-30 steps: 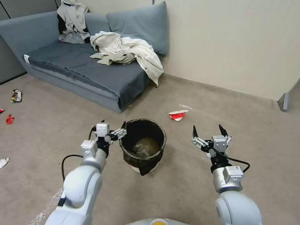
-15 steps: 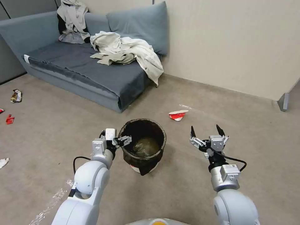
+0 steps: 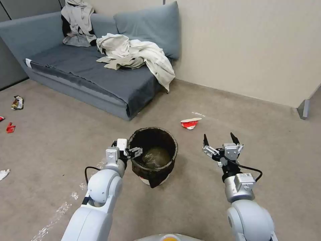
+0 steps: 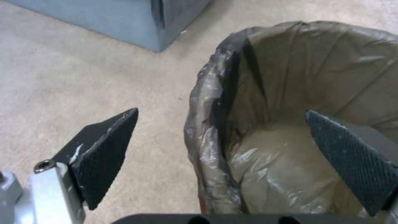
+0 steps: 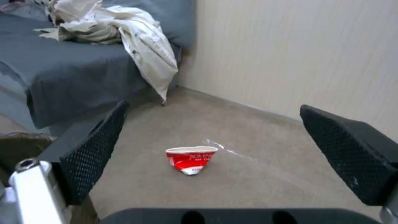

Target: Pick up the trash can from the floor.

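One trash can upright on the floor, its base partly hidden by the bag. Left gripper open-jawed astride the left rim; right gripper open-jawed, well right. One crushed cup beyond.

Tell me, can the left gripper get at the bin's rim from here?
Probably yes. The left gripper is open and straddles the trash can rim, one finger outside and one inside over the bag, the rim between them.

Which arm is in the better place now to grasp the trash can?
Left. The left gripper is open at the trash can, straddling its bag-covered rim: one finger outside, one inside. The right gripper, also open, hangs apart from the can and faces the crushed cup.
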Controlling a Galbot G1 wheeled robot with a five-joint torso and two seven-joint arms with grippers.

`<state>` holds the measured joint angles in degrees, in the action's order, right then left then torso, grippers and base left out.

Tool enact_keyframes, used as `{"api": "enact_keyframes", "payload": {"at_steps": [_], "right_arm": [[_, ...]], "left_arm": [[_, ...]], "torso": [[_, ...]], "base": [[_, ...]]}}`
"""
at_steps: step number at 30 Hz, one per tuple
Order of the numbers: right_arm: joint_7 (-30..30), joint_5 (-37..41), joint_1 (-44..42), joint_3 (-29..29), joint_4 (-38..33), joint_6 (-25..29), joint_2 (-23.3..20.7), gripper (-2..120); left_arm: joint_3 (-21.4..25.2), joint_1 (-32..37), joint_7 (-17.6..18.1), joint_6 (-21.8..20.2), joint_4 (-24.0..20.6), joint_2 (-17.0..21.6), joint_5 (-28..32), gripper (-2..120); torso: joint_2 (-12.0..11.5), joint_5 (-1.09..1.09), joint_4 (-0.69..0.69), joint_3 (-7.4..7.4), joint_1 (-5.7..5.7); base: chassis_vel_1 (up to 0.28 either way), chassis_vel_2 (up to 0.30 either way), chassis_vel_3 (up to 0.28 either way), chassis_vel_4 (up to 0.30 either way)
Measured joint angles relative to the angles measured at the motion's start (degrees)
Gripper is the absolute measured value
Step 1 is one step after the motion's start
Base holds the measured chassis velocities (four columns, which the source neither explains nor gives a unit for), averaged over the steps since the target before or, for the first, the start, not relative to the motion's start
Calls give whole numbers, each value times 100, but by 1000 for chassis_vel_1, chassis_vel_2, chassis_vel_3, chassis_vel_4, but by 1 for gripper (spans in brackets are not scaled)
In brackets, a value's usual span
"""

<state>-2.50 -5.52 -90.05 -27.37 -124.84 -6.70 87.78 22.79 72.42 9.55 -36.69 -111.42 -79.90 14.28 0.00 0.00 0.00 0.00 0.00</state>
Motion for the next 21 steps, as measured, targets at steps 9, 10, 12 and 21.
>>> {"api": "enact_keyframes", "payload": {"at_steps": [9,10,12,21], "right_arm": [[0,38,18,6,28,2,-28,100],[1,42,25,9,36,3,-34,100],[1,52,37,16,46,5,-39,100],[4,93,62,33,80,18,-60,100]], "left_arm": [[74,-93,-24,-27,270,-61,-77,100],[96,-106,-29,-33,327,-73,-69,100],[125,-121,-37,-50,400,-89,-44,100],[165,-124,-58,-158,633,-172,25,100]], "torso": [[0,0,0,0,0],[0,0,0,0,0],[0,0,0,0,0],[0,0,0,0,-1]], "base": [[0,0,0,0],[0,0,0,0],[0,0,0,0],[0,0,0,0]]}}
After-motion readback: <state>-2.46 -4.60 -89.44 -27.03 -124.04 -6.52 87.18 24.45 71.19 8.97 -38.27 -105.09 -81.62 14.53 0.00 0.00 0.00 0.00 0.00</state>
